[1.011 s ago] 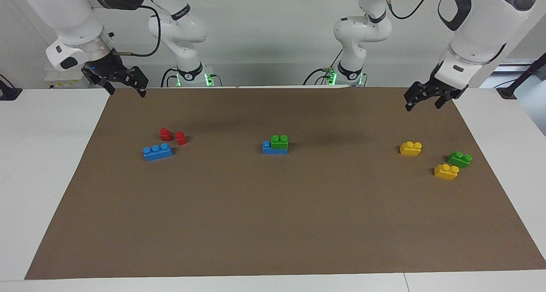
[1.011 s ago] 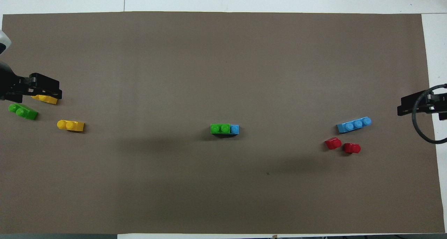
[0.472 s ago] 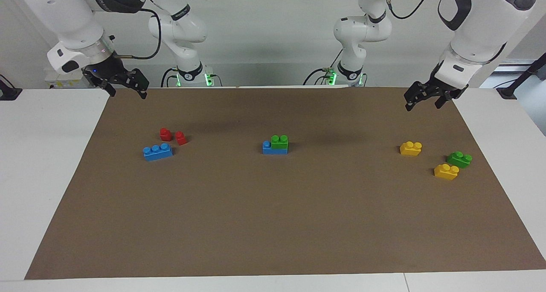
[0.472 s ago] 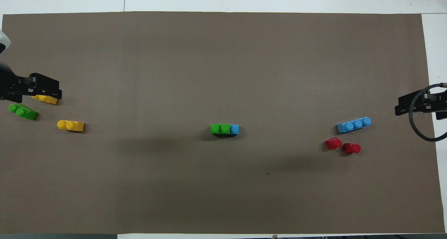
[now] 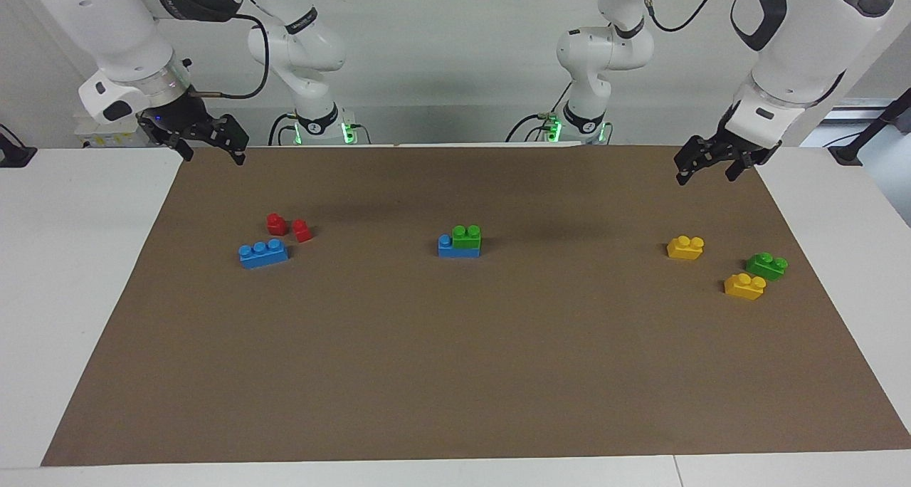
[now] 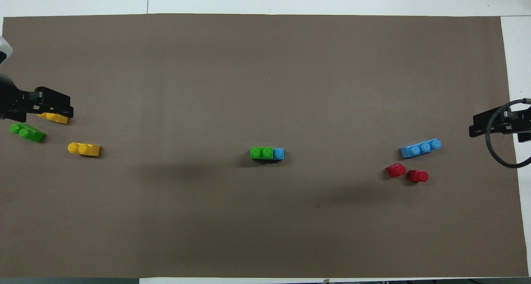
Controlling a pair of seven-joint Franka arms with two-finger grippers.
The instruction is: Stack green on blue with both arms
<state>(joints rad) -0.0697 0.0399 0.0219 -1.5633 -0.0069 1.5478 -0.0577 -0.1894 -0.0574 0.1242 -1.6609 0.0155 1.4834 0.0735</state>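
A matte brown paper mat (image 5: 455, 373) covers a white table (image 5: 71, 273) before a pale wall. Taking the facing view from one side to the other: the right gripper (image 5: 208, 150), black and two-fingered, hangs over the mat's corner at the right arm's end, nearest the robots, fingers spread and holding nothing. Below it lie two small glossy red one-stud plastic bricks (image 5: 288, 227) side by side. Just beside them, farther from the robots, rests a loose bright blue three-stud plastic brick (image 5: 263, 253), studs up, its long axis running roughly along the table's length, slightly skewed.

At the mat's middle sits the blue three-stud brick of the stack (image 5: 458, 248), long axis along the table. The bright green two-stud brick (image 5: 466, 237) is seated on it, studs up, parallel to it and flush with the end toward the left arm, leaving one blue stud bare.

Toward the left arm's end lie a yellow two-stud plastic brick (image 5: 685, 247), a second yellow brick (image 5: 744, 286) and a spare green two-stud brick (image 5: 766, 265), the last two close together. The left gripper (image 5: 706, 164) hangs over the mat's corner there, fingers spread, empty.
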